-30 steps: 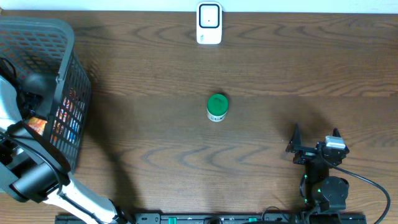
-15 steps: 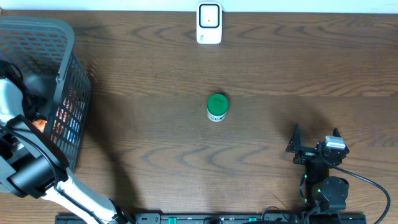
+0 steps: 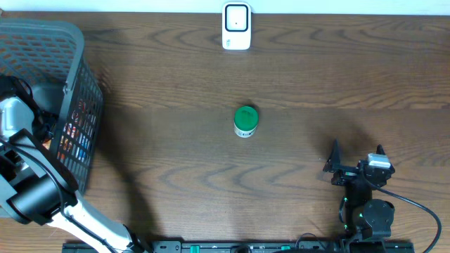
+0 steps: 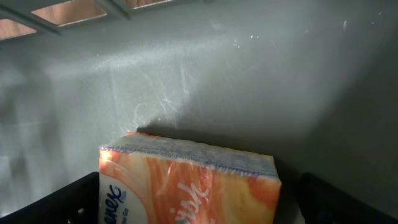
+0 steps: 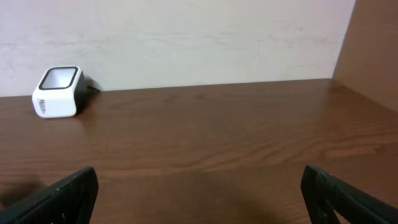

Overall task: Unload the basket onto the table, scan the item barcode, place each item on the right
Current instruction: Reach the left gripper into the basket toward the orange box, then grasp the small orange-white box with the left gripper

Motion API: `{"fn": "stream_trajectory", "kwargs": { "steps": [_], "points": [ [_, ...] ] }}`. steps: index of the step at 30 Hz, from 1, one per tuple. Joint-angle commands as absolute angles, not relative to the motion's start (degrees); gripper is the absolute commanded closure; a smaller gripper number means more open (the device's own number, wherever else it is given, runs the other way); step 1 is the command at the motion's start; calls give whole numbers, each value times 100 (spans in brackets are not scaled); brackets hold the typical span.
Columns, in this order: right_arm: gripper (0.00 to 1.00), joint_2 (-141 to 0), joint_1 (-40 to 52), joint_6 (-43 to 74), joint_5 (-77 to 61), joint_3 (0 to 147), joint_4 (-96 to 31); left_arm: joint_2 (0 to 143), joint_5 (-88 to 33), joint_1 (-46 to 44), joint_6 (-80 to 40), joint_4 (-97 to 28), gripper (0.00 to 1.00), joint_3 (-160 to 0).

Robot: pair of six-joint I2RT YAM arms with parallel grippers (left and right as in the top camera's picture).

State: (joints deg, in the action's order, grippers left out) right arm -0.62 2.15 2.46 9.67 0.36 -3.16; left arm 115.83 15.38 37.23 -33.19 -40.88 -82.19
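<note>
An orange and white Kleenex tissue pack (image 4: 186,183) lies on the grey floor of the basket (image 4: 249,74). My left gripper (image 4: 199,194) is open down inside the basket, one black finger on each side of the pack. The left finger sits close against the pack, and a small gap shows at the right finger. In the overhead view the left arm (image 3: 15,118) reaches into the basket (image 3: 67,42) and its jaws are hidden. The white scanner (image 3: 236,26) stands at the table's far edge. My right gripper (image 3: 357,149) rests open and empty at the near right.
A small jar with a green lid (image 3: 245,121) stands at mid table. The dark mesh basket holds other colourful packs (image 3: 76,137) against its right wall. The right wrist view shows the scanner (image 5: 59,91) far left, bare wood ahead and a pale wall behind.
The left arm has shifted a little inside the basket and now covers the orange patch seen earlier. The right arm, jar and scanner have not moved.
</note>
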Motion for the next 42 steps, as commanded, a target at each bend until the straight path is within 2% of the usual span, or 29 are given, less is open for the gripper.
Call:
{"fn": "stream_trajectory", "kwargs": {
  "steps": [1,25,31,42],
  "points": [
    [1,-34,183,316,956,32,-342,11784,1503,3732,-3326,-4077,2,-7957],
    [1,-34,183,316,956,32,-342,12053,1503,3756,-3253,-4239,2,-7675],
    [1,-38,183,316,956,32,-342,12055,1426,3778,-2810,-4187,2,-7655],
    [1,-38,180,316,956,32,-342,12055,1107,3776,-2875,-3465,2,-6810]
  ]
}}
